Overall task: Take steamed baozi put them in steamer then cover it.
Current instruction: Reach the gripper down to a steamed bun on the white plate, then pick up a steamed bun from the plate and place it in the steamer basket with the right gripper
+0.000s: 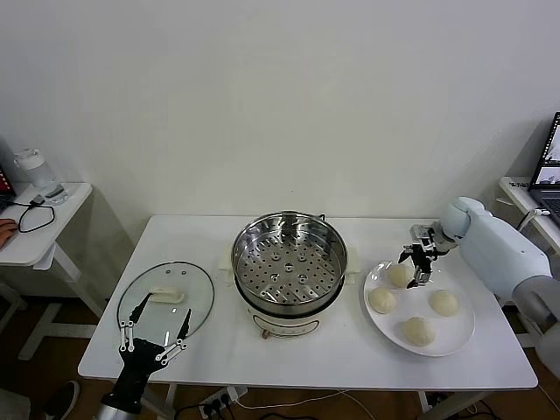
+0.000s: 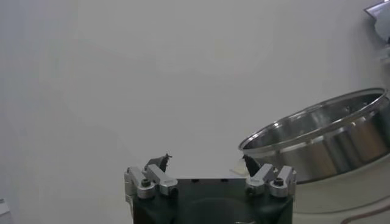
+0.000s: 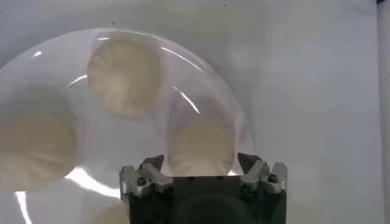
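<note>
Four cream-white baozi lie on a white plate (image 1: 459, 337) at the right: one at the back left (image 1: 400, 275), one at the left (image 1: 381, 300), one at the right (image 1: 444, 302), one at the front (image 1: 419, 331). My right gripper (image 1: 419, 260) is open just above the back-left baozi (image 3: 201, 145), which lies between its fingers. The steel steamer (image 1: 290, 261) stands empty mid-table on its white base; its rim shows in the left wrist view (image 2: 323, 137). The glass cover (image 1: 167, 297) lies flat at the left. My left gripper (image 1: 155, 339) is open high above the table.
A white side table (image 1: 35, 223) with a water jug (image 1: 33, 171) and a black cable stands at far left. Another desk with a laptop (image 1: 549, 166) is at far right. A power strip (image 1: 219, 401) lies on the floor below the table front.
</note>
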{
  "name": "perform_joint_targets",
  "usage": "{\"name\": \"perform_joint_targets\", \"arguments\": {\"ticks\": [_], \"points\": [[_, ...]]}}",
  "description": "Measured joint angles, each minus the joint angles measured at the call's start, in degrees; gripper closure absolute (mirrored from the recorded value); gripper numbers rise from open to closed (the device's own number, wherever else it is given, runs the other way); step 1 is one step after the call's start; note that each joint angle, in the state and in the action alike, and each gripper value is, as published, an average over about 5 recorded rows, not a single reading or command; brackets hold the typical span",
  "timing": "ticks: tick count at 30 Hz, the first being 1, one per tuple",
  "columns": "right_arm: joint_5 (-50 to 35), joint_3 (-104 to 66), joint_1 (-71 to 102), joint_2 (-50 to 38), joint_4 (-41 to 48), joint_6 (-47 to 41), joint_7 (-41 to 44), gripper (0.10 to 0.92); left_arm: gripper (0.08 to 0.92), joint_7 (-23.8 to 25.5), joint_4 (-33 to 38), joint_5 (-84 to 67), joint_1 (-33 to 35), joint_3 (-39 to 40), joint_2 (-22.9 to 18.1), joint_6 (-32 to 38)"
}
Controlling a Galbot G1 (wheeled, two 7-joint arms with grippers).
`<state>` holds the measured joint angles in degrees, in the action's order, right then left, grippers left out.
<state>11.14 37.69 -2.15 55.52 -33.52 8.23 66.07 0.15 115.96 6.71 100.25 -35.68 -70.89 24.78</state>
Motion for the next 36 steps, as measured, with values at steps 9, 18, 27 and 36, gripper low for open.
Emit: {"name": "perform_joint_targets", "arguments": {"ticks": [9, 18, 27, 36], "points": [[0.21, 1.79, -1.35, -1.12, -2.45, 0.64, 0.15, 0.365, 0.177, -0.01, -0.14, -0.09, -0.06, -0.16, 0.05, 0.19], [-1.64, 7.86, -9.93, -3.71, -12.86, 6.75, 1.35, 0.347, 0.177, -0.04, 0.13, -0.18, -0.27, -0.23, 0.43, 0.11], [-3.02, 15.20, -22.78, -0.68, -23.05, 17.19, 1.44, 0.347, 0.177, -0.11, 0.85, -0.27, -0.02, -0.29, 0.83, 0.12], [-0.87, 19.21, -27.59, 5.86, -28.58, 23.97, 0.97, 0.347, 0.177, -0.17, 1.38, -0.28, 0.15, 0.24, 0.95, 0.38]]}}
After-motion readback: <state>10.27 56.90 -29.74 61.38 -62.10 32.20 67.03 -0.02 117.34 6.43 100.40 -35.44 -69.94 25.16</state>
